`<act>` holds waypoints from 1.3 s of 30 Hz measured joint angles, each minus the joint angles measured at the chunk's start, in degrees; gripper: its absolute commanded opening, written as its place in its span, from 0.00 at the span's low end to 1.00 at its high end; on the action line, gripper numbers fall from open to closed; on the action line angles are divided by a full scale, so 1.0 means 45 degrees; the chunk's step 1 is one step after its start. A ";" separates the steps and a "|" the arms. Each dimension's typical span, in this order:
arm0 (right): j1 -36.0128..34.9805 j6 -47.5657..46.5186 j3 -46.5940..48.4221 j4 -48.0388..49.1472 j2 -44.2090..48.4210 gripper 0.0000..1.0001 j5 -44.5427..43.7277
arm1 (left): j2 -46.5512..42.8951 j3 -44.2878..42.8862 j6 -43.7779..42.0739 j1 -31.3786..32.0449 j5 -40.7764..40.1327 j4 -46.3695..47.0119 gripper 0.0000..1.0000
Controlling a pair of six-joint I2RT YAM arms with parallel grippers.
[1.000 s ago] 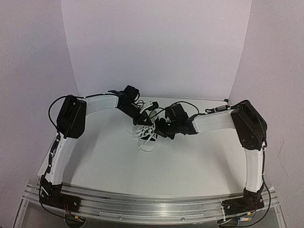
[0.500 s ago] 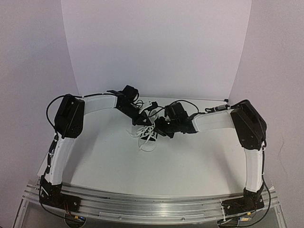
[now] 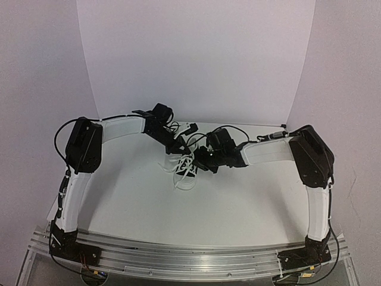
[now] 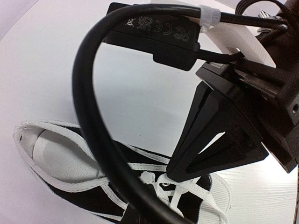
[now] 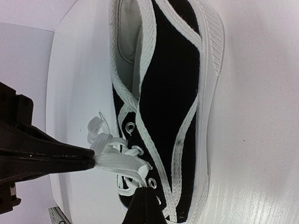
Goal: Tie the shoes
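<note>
While right tool (image 5: 92, 158) pinches lace (image 5: 119, 161) (left tool (image 4: 171, 176) closed), right wrist view: sneaker (image 5: 173, 102) vertical, heel up.

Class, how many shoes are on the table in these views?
1. A single black sneaker sits mid-table toward the back, where the left end effector and right end effector meet, its white laces trailing toward the near edge. No second shoe shows in any view.

The white table (image 3: 238, 202) carries one black sneaker (image 5: 173, 93), its laces (image 3: 184, 179) trailing.
</note>
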State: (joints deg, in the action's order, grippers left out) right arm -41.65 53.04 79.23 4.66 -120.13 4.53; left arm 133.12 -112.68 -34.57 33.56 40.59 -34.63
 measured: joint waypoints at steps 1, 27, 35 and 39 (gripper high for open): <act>0.0000 0.0047 0.0048 0.0001 -0.0027 0.00 0.0005 | 0.0000 0.0000 0.0009 0.0006 0.0030 -0.0011 0.00; 0.0233 0.2297 0.0067 0.3423 -0.1218 0.00 -0.0172 | -0.0044 0.0767 0.1558 -0.0074 0.0538 0.0062 0.00; 0.0414 0.2218 -0.0110 0.6043 -0.2133 0.00 0.0379 | -0.0044 0.0733 0.2746 -0.0443 0.1158 0.0198 0.00; 0.0413 0.2201 -0.0153 0.6874 -0.2393 0.00 0.0705 | -0.0044 0.0733 0.3433 -0.0647 0.1393 0.0538 0.00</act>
State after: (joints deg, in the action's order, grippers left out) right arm -39.79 62.95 78.54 35.60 -130.90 7.71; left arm 132.92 -109.38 -19.13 30.65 46.86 -32.21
